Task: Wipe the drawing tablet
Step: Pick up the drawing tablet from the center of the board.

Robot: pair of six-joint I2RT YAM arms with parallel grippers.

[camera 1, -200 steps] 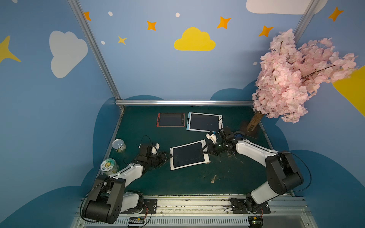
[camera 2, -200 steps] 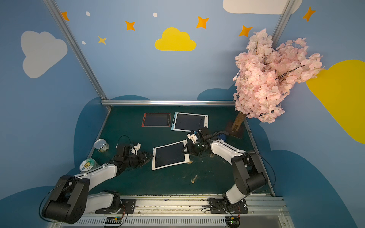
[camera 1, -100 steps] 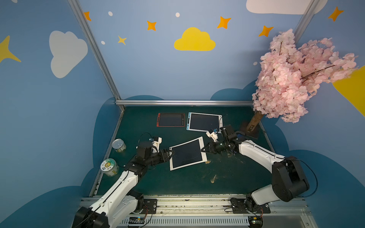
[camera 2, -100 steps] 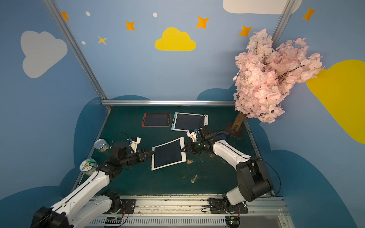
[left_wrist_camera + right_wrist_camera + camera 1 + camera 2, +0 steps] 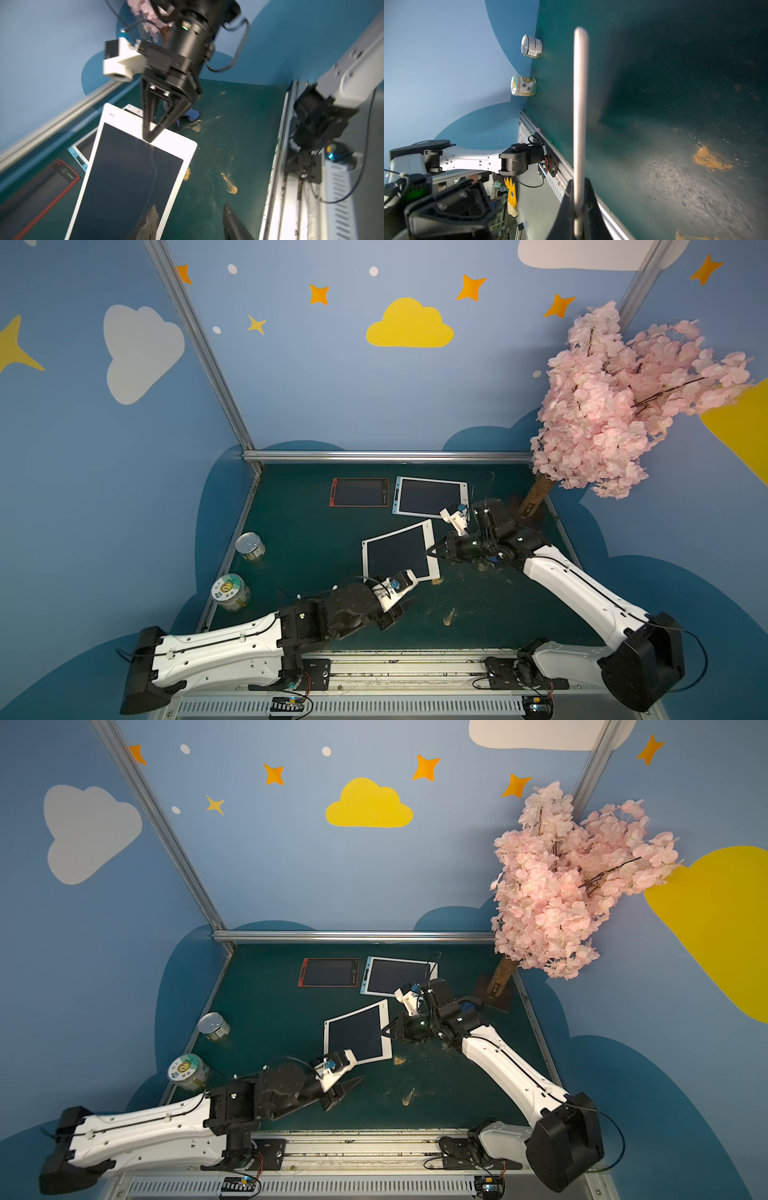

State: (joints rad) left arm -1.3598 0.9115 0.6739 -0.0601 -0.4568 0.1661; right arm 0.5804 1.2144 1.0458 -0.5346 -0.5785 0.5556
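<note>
White-framed, dark-screened drawing tablet lies angled at the middle of the dark-green surface, gripped at one edge.
Right pincer is closed on the tablet edge facing the right arm; the right wrist view shows the thin white rim clamped between its fingers. Left pincer stands open and empty at the near corner, one finger over the frame. Beyond lie a red-framed tablet and a blue-framed tablet. Tan powder patches mark the surface nearby.

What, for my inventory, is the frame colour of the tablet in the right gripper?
White tablet frame, clearest in left wrist view.
</note>
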